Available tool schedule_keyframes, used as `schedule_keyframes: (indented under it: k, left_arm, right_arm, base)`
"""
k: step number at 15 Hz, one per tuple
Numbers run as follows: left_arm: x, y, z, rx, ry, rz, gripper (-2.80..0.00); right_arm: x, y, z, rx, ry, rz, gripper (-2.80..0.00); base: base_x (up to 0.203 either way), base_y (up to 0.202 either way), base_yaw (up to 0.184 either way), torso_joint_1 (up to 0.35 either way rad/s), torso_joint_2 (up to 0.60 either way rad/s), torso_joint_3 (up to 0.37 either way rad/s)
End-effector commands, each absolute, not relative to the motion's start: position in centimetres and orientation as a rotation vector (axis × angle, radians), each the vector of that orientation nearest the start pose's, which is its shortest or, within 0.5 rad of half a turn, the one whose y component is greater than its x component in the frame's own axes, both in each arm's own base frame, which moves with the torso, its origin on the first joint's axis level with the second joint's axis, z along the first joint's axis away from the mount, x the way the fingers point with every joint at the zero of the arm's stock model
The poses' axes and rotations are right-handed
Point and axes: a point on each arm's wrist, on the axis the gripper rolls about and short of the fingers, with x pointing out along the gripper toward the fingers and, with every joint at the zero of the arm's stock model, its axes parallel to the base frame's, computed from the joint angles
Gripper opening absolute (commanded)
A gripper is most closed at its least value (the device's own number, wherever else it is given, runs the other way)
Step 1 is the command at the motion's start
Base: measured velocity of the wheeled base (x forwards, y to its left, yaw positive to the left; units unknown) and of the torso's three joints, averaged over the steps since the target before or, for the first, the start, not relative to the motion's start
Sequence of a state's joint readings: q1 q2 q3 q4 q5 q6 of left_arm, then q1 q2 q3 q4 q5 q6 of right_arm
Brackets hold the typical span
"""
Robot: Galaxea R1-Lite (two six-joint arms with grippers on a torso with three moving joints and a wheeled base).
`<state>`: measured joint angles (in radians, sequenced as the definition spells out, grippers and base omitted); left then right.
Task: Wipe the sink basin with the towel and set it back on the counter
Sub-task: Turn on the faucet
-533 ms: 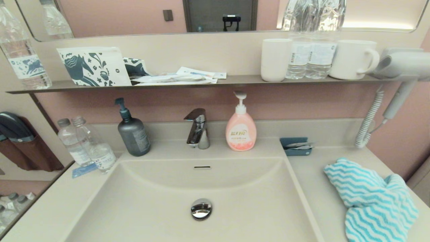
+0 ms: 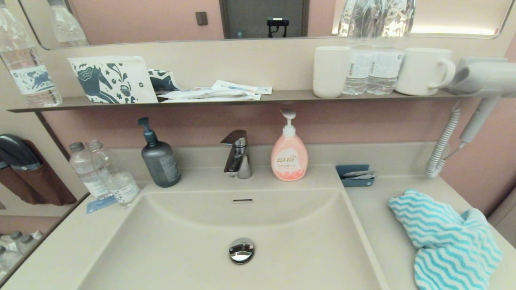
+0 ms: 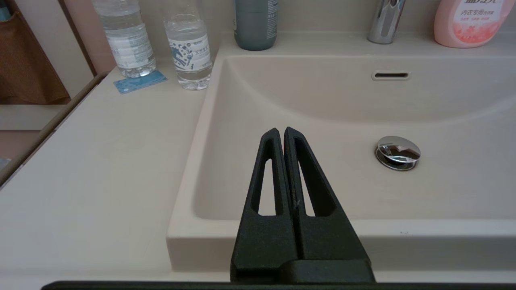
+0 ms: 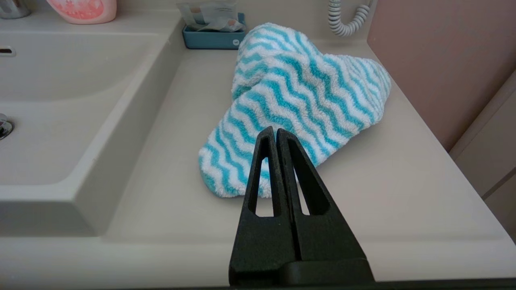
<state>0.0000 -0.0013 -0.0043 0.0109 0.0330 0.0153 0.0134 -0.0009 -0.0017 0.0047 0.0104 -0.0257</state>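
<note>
The turquoise and white zigzag towel [image 2: 445, 239] [image 4: 298, 100] lies bunched on the beige counter [image 2: 375, 217] to the right of the sink basin [image 2: 193, 245]. The basin has a chrome drain plug [image 2: 241, 250] and an overflow slot [image 2: 242, 200]. My right gripper [image 4: 275, 131] is shut with nothing in it, hovering just short of the towel's near edge. My left gripper [image 3: 281, 131] is shut and empty, held over the basin's near left corner. Neither gripper shows in the head view.
Behind the basin stand a grey pump bottle [image 2: 159, 159], a chrome tap [image 2: 238, 155] and a pink soap bottle [image 2: 288, 155]. Two water bottles [image 2: 105, 175] stand at the left, a small blue tray [image 2: 354, 175] sits behind the towel, and a hair dryer cord [image 2: 441, 145] hangs at the right wall.
</note>
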Motion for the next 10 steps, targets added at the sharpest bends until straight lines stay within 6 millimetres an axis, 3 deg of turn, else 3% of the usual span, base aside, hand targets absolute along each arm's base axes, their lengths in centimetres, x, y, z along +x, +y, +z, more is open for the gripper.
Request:
schedule_keyframes:
  k: [1,10]
  left_arm:
    - [-2.32,0.08,7.57,0.015,0.006,0.034,-2.80]
    - [-2.32,0.08,7.57,0.022,0.006,0.034,-2.80]
  right_arm:
    - [-2.29,-0.01,7.53,-0.026,0.003,0.025,-2.80]
    - [-2.29,-0.01,7.54,-0.026,0.003,0.025,-2.80]
  base:
    - [0.000,0.000,0.000,0.000,0.00,0.000]
    - [0.000,0.000,0.000,0.000,0.00,0.000]
